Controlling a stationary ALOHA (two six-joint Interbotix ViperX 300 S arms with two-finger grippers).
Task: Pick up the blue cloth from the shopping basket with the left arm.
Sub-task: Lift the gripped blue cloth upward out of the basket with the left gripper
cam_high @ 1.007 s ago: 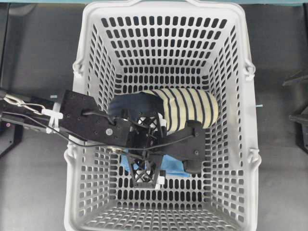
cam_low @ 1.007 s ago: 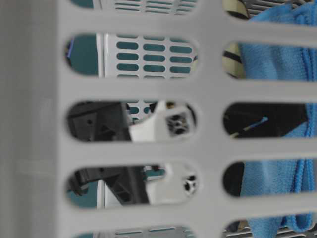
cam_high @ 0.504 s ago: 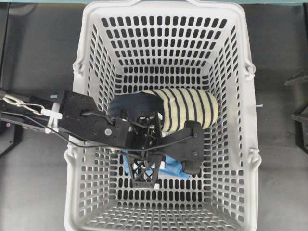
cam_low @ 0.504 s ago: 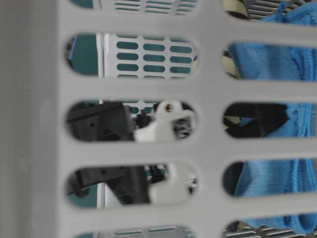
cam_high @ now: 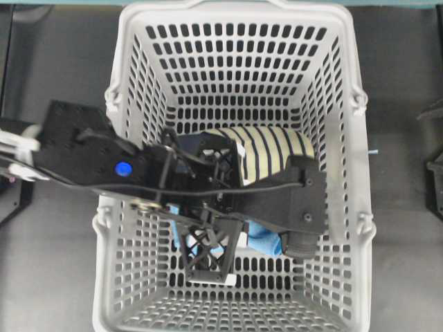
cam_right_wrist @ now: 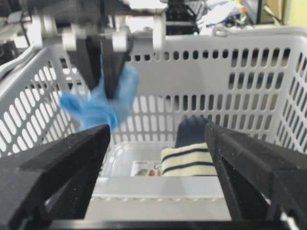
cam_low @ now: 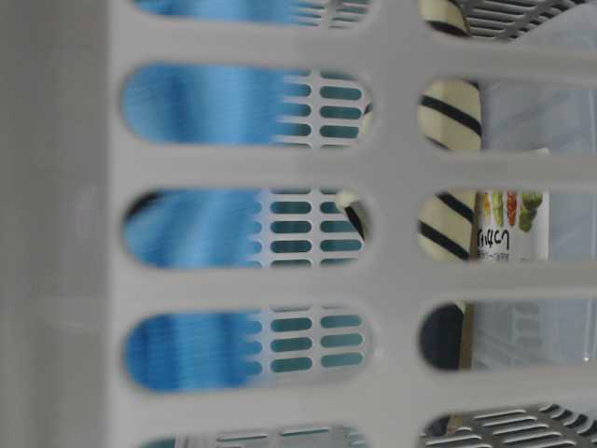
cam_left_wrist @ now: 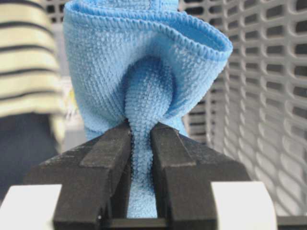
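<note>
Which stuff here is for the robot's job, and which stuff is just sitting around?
For the job: blue cloth, pinched in the left claw; shopping basket.

Just sitting around: striped slipper; clear plastic box with a picture label; right claw, open and holding nothing.

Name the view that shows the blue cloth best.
The left wrist view: the blue cloth fills it, sharp, pinched in the left gripper. Right wrist view shows it blurred, dangling. Table-level shows blue blur through slots. Overhead, the arm hides most of it.

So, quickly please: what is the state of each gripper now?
Left gripper: closed on the blue cloth.
Right gripper: open, holding nothing.
</note>
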